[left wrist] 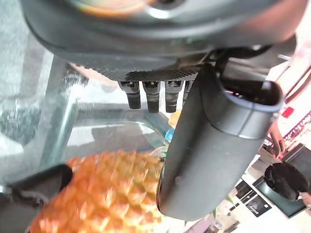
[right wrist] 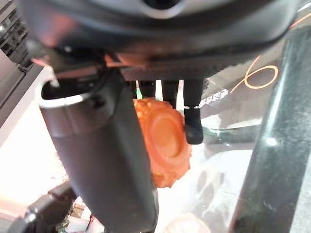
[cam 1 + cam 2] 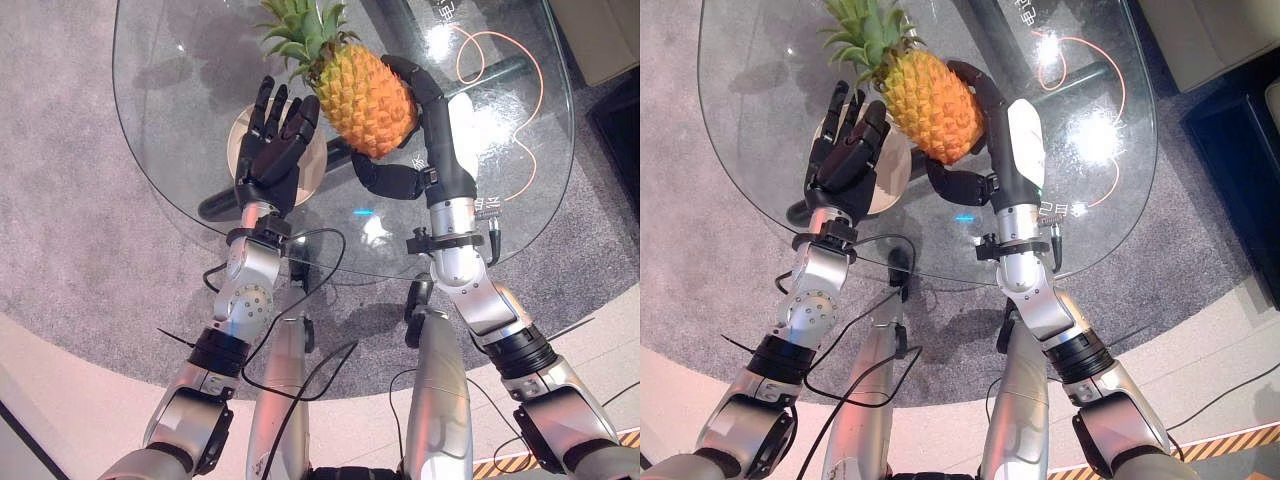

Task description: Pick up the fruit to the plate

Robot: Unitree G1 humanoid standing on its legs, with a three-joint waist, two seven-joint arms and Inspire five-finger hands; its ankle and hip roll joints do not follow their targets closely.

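Pineapple held over glass table, plate under left hand

I see the pineapple [image 3: 365,98] at upper centre of the left eye view, lifted above the glass table [image 3: 160,150], crown toward the top edge. My right hand [image 3: 415,120] is curled round it, fingers over the far side, thumb under its base. My left hand [image 3: 275,140] sits just left of the fruit, fingers straight and spread, holding nothing, above the round tan plate [image 3: 318,170]. An orange cable [image 3: 520,80] loops at upper right.
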